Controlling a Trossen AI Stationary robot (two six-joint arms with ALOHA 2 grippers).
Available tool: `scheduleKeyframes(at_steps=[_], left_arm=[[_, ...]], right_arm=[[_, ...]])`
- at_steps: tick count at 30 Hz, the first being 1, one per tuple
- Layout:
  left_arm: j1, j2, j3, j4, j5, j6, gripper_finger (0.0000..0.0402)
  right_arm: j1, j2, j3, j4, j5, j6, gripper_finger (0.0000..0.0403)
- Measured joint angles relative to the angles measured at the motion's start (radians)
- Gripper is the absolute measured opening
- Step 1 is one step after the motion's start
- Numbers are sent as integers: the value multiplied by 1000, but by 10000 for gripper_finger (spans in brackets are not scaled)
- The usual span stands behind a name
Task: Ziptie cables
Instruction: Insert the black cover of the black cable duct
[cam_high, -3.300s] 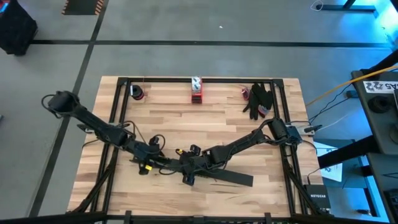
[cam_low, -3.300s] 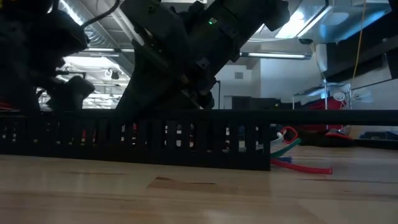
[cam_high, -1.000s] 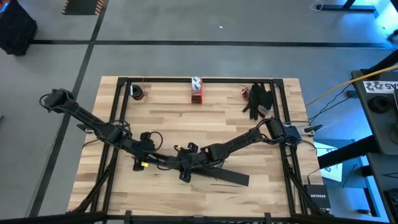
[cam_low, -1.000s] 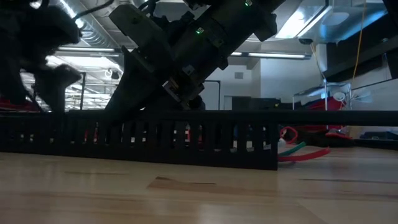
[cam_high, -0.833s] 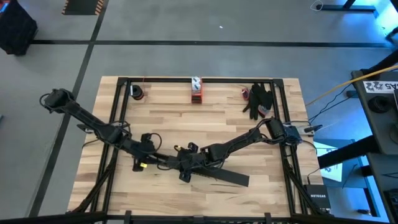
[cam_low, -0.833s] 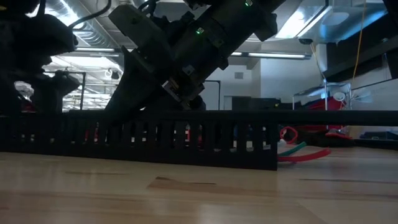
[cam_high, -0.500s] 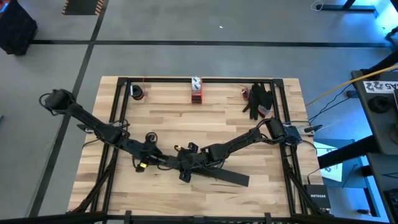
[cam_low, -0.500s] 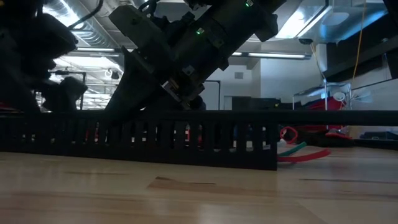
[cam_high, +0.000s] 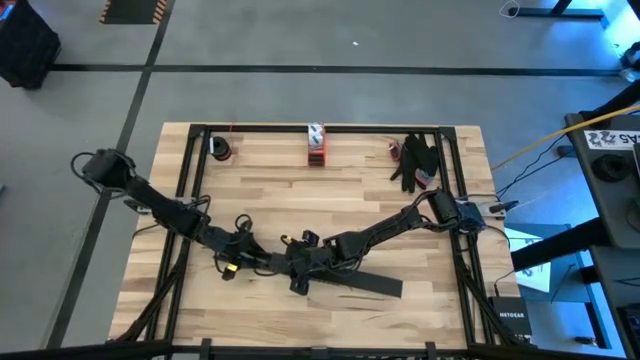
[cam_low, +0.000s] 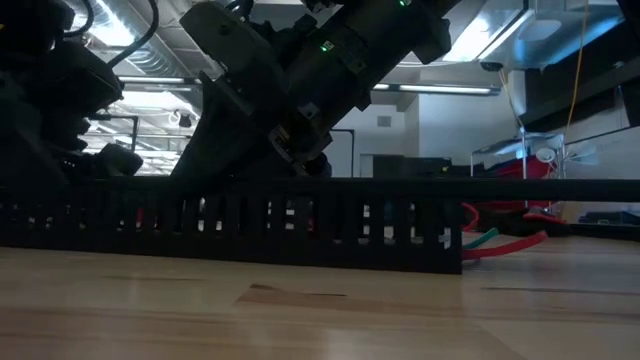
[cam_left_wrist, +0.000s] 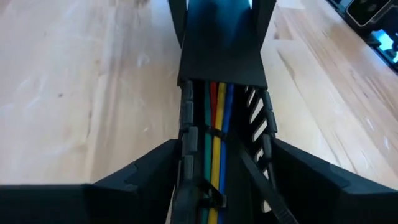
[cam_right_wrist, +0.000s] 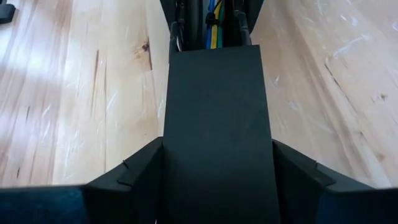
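Note:
A long black slotted bar (cam_high: 350, 284) lies on the table near its front edge. The cables (cam_left_wrist: 215, 140), green, yellow, red and blue, run inside its channel, and their red and green ends (cam_low: 500, 240) stick out at the bar's right end. A flat black lid (cam_right_wrist: 217, 106) covers the bar's right part. My left gripper (cam_left_wrist: 224, 186) comes from the left and straddles the open part of the bar. Facing it, my right gripper (cam_right_wrist: 217, 183) comes from the right and straddles the lidded part. In the high view they are my left gripper (cam_high: 255, 260) and my right gripper (cam_high: 297, 275). My left gripper has the bar's open part between its two fingers, one against each long side wall (cam_left_wrist: 184, 146). It slants down from the table's left and points along the bar. The bar rests on the table. My right gripper pinches the lidded stretch of the bar between its two fingers, one on each long side (cam_right_wrist: 165, 155). It slants down from the right and far side, pointing along the bar. The bar lies flat on the table.
A red and white object (cam_high: 316, 145) stands at the far edge's middle. A black glove-like thing (cam_high: 415, 160) lies far right and a small dark reel (cam_high: 220, 148) far left. Black frame rails (cam_high: 188, 200) run along the table's sides.
My left gripper has sunk toward the bar and tilted flatter. The bar, with the cable ends, has slid a little along its length toward the table's right edge.

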Motion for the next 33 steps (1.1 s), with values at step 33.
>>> scheduleKeyframes(at_steps=[33], left_arm=[[6, 104, 51, 25, 32, -159, 284]], right_arm=[[-2, -1, 2, -5, -74, -10, 230]])
